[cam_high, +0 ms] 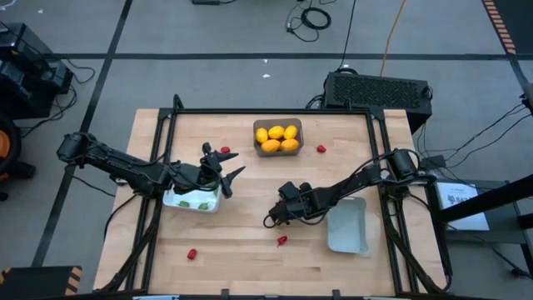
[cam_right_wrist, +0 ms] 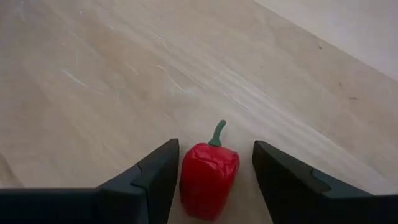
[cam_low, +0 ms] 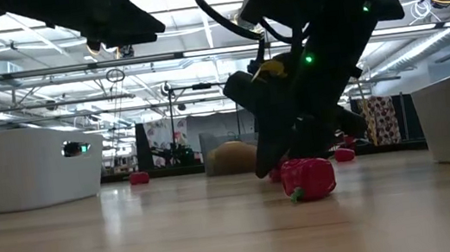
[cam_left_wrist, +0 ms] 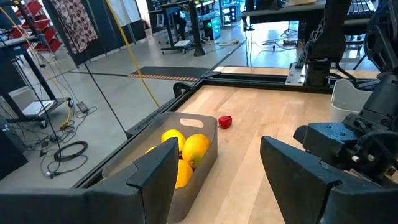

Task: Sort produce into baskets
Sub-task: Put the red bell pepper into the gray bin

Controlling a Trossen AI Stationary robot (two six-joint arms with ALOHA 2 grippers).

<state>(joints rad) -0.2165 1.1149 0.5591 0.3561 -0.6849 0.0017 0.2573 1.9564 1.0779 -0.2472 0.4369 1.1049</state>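
A red pepper piece (cam_right_wrist: 209, 179) lies on the table between the fingers of my open right gripper (cam_right_wrist: 214, 180), which slants down at it just left of the table's middle (cam_high: 275, 219); the piece also shows in the low view (cam_low: 308, 178). My left gripper (cam_high: 233, 163) is open and empty above the table, beside a white basket (cam_high: 193, 198) holding green pieces. A grey basket (cam_high: 277, 137) at the far middle holds yellow and orange fruits (cam_left_wrist: 186, 149). A second white basket (cam_high: 348, 225) stands at the right.
More red pieces lie loose: one right of the grey basket (cam_high: 321, 149), one by the left gripper (cam_high: 225, 151), one near the front left (cam_high: 192, 254). Black frame rails run along the table's left, far and right sides.
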